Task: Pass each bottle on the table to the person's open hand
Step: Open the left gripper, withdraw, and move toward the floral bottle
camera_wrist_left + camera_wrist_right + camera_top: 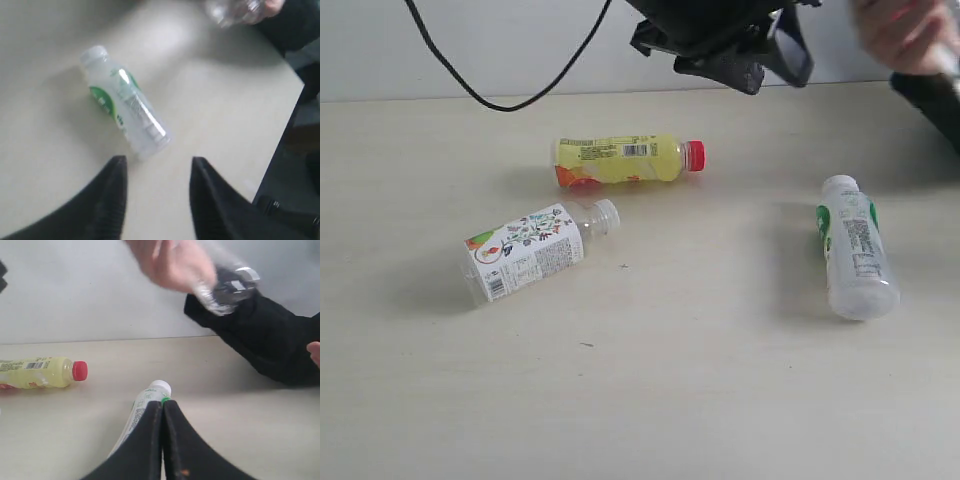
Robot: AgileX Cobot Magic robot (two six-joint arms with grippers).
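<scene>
Three bottles lie on their sides on the table (720, 400): a yellow one with a red cap (625, 160), a clear one with a white floral label (535, 248), and a milky-white one with a green-white label (855, 250). The person's hand (172, 262), blurred, holds a clear bottle (225, 285) up at the back right. My left gripper (157, 162) hangs open above the table with nothing between its fingers, well away from the milky-white bottle (127, 107). My right gripper (162, 402) is shut and empty, its tips in front of that bottle's capped end (159, 388).
A black cable (520, 100) loops over the back of the table. The dark left arm (720, 40) hangs at the top middle. The person's black sleeve (265, 335) rests at the table's right. The table's edge (285, 125) runs well away from the milky-white bottle.
</scene>
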